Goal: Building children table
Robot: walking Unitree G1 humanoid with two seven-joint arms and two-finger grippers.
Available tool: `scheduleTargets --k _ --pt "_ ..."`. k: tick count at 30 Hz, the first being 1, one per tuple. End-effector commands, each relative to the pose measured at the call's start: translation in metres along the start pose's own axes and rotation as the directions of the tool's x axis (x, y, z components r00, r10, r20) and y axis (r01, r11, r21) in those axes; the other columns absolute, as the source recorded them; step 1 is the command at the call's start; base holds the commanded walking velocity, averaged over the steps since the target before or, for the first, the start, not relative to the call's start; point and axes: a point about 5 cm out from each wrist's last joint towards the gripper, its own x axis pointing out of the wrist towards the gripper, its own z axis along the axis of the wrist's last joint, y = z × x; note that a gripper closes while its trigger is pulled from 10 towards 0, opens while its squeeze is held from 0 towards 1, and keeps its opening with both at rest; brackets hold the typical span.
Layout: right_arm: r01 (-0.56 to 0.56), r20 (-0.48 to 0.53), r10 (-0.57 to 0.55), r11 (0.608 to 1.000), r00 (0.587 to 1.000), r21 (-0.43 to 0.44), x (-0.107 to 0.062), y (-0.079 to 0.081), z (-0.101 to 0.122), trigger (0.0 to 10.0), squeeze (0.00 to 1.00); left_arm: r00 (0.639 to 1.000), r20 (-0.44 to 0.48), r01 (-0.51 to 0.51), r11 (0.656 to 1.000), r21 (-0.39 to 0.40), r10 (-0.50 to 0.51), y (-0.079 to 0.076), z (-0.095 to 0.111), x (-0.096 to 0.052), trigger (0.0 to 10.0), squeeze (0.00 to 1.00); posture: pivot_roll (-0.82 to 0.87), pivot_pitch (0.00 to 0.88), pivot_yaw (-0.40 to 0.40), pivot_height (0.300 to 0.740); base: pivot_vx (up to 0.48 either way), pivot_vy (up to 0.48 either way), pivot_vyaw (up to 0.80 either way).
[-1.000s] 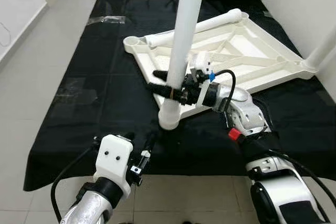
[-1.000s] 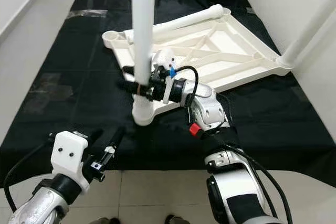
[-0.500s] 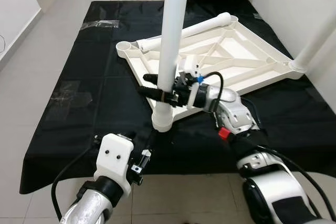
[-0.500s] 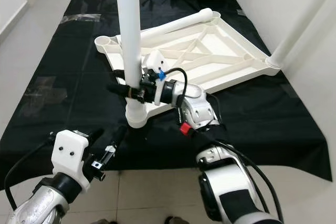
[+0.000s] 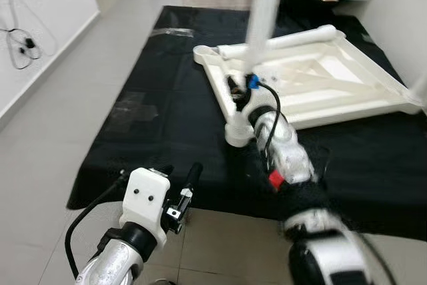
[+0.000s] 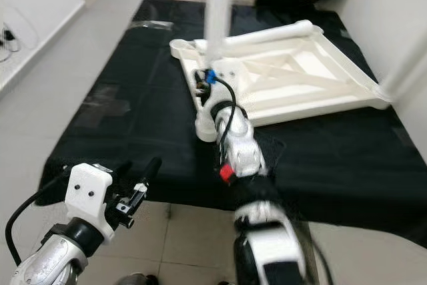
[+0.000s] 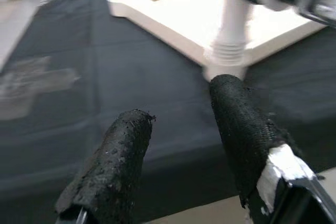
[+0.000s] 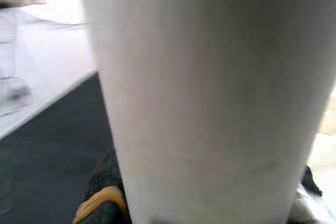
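Black cloth-covered table (image 5: 153,125): right end effector (image 5: 239,93) clamps upright white plastic leg (image 5: 261,11); left end effector (image 5: 190,181) open, empty. Keep leg vertical over socket.

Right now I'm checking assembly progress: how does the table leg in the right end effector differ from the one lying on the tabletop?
The held leg stands upright at the near corner of the upturned tabletop, clasped by the right end effector. The loose leg lies flat along the far edge, untouched. Both are white tubes.
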Motion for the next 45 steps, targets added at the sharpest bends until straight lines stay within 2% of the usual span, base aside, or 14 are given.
scheduleTargets --k 1,5,7,11,17,18,20,21,22,26,36,39,41,45 --pt "0.247 -0.208 -0.234 0.968 0.950 0.038 -0.014 -0.022 -0.040 10.0 0.00 1.000 -0.008 0.009 1.000 0.007 -0.009 -0.001 -0.001 0.000 10.0 0.00 0.18 0.196 -0.025 0.740 0.000 0.000 0.00" --pt "0.254 -0.212 -0.240 0.966 0.947 0.043 -0.015 -0.019 -0.040 10.0 0.00 1.000 -0.007 0.010 1.000 0.006 -0.010 -0.001 -0.001 0.000 10.0 0.00 0.18 0.196 -0.025 0.740 0.000 0.000 0.00" --pt "0.318 -0.227 -0.294 0.945 0.929 0.079 -0.017 -0.002 -0.037 10.0 0.00 1.000 -0.006 0.011 1.000 0.003 -0.011 -0.002 -0.001 0.000 10.0 0.00 0.19 0.190 -0.028 0.740 0.000 0.000 0.00" --pt "0.375 -0.255 -0.339 0.920 0.906 0.110 -0.018 0.011 -0.035 10.0 0.00 1.000 -0.005 0.012 1.000 0.001 -0.012 -0.003 -0.001 0.000 10.0 0.00 0.19 0.190 -0.028 0.740 0.000 0.000 0.00" --pt "0.413 -0.235 -0.383 0.906 0.893 0.090 -0.019 0.017 -0.030 10.0 0.00 1.000 -0.005 0.021 1.000 -0.008 -0.021 -0.005 -0.001 0.001 10.0 0.00 0.18 0.191 -0.031 0.740 0.000 0.000 0.00" --pt "0.444 -0.234 -0.417 0.893 0.878 0.073 -0.021 0.015 -0.029 10.0 0.00 1.000 -0.005 0.026 1.000 -0.012 -0.026 -0.007 -0.001 0.001 10.0 0.00 0.18 0.192 -0.031 0.740 0.000 0.000 0.00" --pt "0.560 -0.247 -0.546 0.828 0.800 -0.017 -0.024 0.008 -0.027 10.0 0.00 0.999 -0.004 0.036 0.999 -0.019 -0.036 -0.009 -0.001 0.001 10.0 0.00 0.18 0.197 -0.031 0.740 0.000 0.000 0.00" --pt "0.560 -0.247 -0.546 0.828 0.800 -0.017 -0.024 0.008 -0.027 10.0 0.00 0.999 -0.004 0.036 0.999 -0.019 -0.036 -0.009 -0.001 0.001 10.0 0.00 0.18 0.197 -0.031 0.740 0.000 0.000 0.00" --pt "0.607 -0.252 -0.605 0.791 0.755 -0.081 -0.025 0.004 -0.027 10.0 0.00 0.999 -0.004 0.039 0.999 -0.021 -0.039 -0.010 -0.002 0.001 10.0 0.00 0.18 0.197 -0.032 0.740 0.000 0.000 0.00" --pt "0.651 -0.249 -0.658 0.749 0.710 -0.124 -0.027 0.000 -0.026 10.0 0.00 0.999 -0.004 0.041 0.999 -0.021 -0.041 -0.010 -0.002 0.002 10.0 0.00 0.18 0.200 -0.033 0.740 0.000 0.000 0.00" --pt "0.639 -0.274 -0.629 0.766 0.727 -0.064 -0.028 0.011 -0.027 10.0 0.00 0.999 -0.009 0.037 0.999 -0.016 -0.037 -0.009 -0.002 0.000 10.0 0.00 0.18 0.205 -0.027 0.740 0.000 0.000 0.00" --pt "0.620 -0.256 -0.602 0.785 0.756 -0.015 -0.028 0.011 -0.024 10.0 0.00 0.999 -0.010 0.038 0.999 -0.016 -0.038 -0.009 -0.002 0.000 10.0 0.00 0.19 0.205 -0.028 0.740 0.000 0.000 0.00" --pt "0.497 -0.171 -0.475 0.860 0.863 0.116 -0.021 0.015 -0.007 10.0 0.00 0.999 -0.012 0.038 0.999 -0.013 -0.038 -0.008 -0.002 0.000 10.0 0.00 0.18 0.206 -0.025 0.740 0.000 0.000 0.00" --pt "0.400 -0.058 -0.395 0.904 0.917 0.152 -0.013 0.010 0.010 10.0 0.00 0.999 -0.012 0.037 0.999 -0.011 -0.037 -0.008 -0.002 0.001 10.0 0.00 0.18 0.205 -0.024 0.740 0.000 0.000 0.00"
